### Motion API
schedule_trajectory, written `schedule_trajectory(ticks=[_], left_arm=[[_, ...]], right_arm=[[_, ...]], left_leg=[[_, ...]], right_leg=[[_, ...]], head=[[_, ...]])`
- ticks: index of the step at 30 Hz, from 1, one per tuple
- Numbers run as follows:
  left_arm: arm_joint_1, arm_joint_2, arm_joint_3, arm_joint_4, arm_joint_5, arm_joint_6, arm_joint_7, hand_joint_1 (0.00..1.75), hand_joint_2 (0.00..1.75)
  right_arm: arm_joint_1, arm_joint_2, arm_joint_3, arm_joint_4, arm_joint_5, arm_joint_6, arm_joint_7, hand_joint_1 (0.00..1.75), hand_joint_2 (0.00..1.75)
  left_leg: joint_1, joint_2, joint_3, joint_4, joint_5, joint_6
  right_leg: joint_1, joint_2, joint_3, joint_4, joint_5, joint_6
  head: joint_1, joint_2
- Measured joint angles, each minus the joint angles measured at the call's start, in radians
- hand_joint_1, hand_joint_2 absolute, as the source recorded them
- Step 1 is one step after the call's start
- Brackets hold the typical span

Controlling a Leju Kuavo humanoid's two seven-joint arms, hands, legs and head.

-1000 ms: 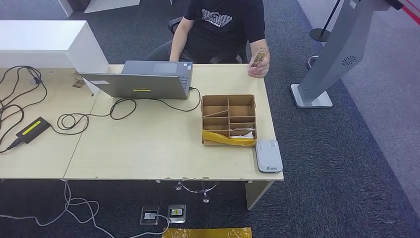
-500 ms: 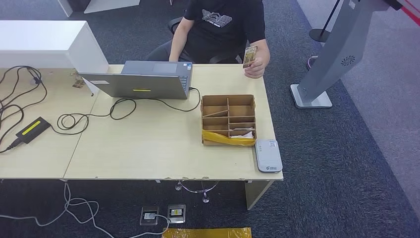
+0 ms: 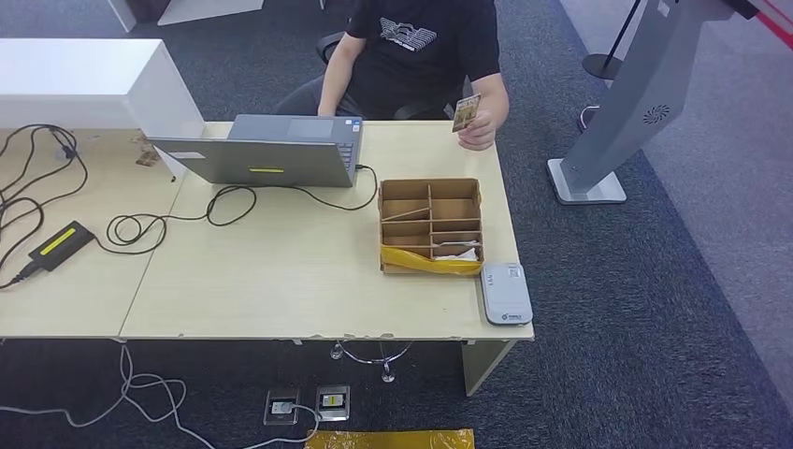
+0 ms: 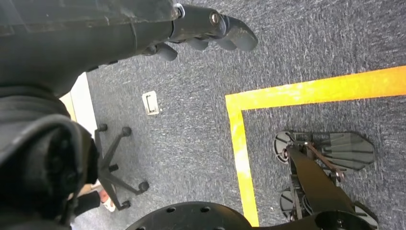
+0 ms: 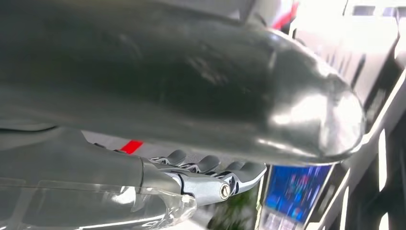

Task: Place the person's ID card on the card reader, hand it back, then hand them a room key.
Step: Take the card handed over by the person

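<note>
Across the desk a person in a black shirt holds the ID card (image 3: 466, 112) upright in one hand (image 3: 481, 131) above the far right corner. The grey card reader (image 3: 506, 293) lies flat at the near right corner of the desk (image 3: 281, 271). Beside it stands a divided cardboard box (image 3: 431, 184) with a white card (image 3: 458, 253) in a front compartment. My left hand (image 4: 210, 28) hangs over the carpet, fingers apart and holding nothing. My right hand (image 5: 210, 170) also holds nothing, its fingers stretched out.
An open laptop (image 3: 266, 154) sits at the desk's far middle, with its cable looping toward a black adapter (image 3: 61, 243) on the left. A white cabinet (image 3: 84, 79) stands at the far left. A grey kiosk stand (image 3: 627, 103) rises on the carpet to the right.
The person's hand has brought the ID card a little leftward and turned it; nothing else on the desk has moved.
</note>
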Motion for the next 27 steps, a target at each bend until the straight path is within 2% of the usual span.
schedule_trajectory(ticks=[4,8,10,18,24,27], left_arm=[[-0.006,0.004,0.000,0.000,0.008,0.003,0.000,0.00,0.00],[-0.010,0.006,0.000,0.000,0.018,0.004,0.000,0.00,0.00],[-0.010,0.006,0.000,0.000,0.021,0.008,0.000,0.00,0.00],[-0.006,0.006,0.000,0.000,0.025,0.014,0.000,0.00,0.00],[-0.005,0.005,0.000,0.000,0.026,0.004,0.001,0.00,0.00],[-0.005,0.005,0.000,0.000,0.024,-0.003,0.002,0.00,0.00]], right_arm=[[-0.006,0.090,0.144,-0.050,0.078,0.140,-0.041,0.00,0.00],[0.029,0.207,0.294,-0.122,0.051,0.126,-0.025,0.00,0.00],[0.040,0.242,0.359,-0.150,0.027,0.121,-0.029,0.00,0.00],[0.048,0.310,0.531,-0.219,0.018,0.123,-0.059,0.00,0.00],[0.054,0.337,0.621,-0.236,0.094,0.093,-0.073,0.00,0.00],[0.063,0.350,0.662,-0.236,0.166,0.053,-0.073,0.00,1.31]], left_leg=[[0.001,0.002,0.001,0.000,0.001,-0.002],[0.003,-0.002,0.002,0.001,0.005,-0.003],[0.004,-0.007,0.001,0.001,0.006,-0.003],[0.005,-0.010,-0.002,0.001,0.006,-0.004],[0.005,-0.009,-0.002,0.001,0.006,-0.004],[0.005,-0.009,-0.002,0.001,0.006,-0.004]], right_leg=[[0.002,0.002,0.001,0.000,0.001,0.000],[0.003,-0.001,0.000,0.000,0.003,-0.001],[0.003,-0.005,-0.001,0.000,0.003,-0.001],[0.004,-0.007,-0.002,0.000,0.002,-0.001],[0.004,-0.006,-0.002,-0.001,0.002,-0.001],[0.004,-0.006,-0.002,0.000,0.003,-0.001]], head=[[0.000,0.000],[0.000,0.000],[0.000,0.000],[0.000,0.000],[0.000,0.000],[0.000,0.000]])
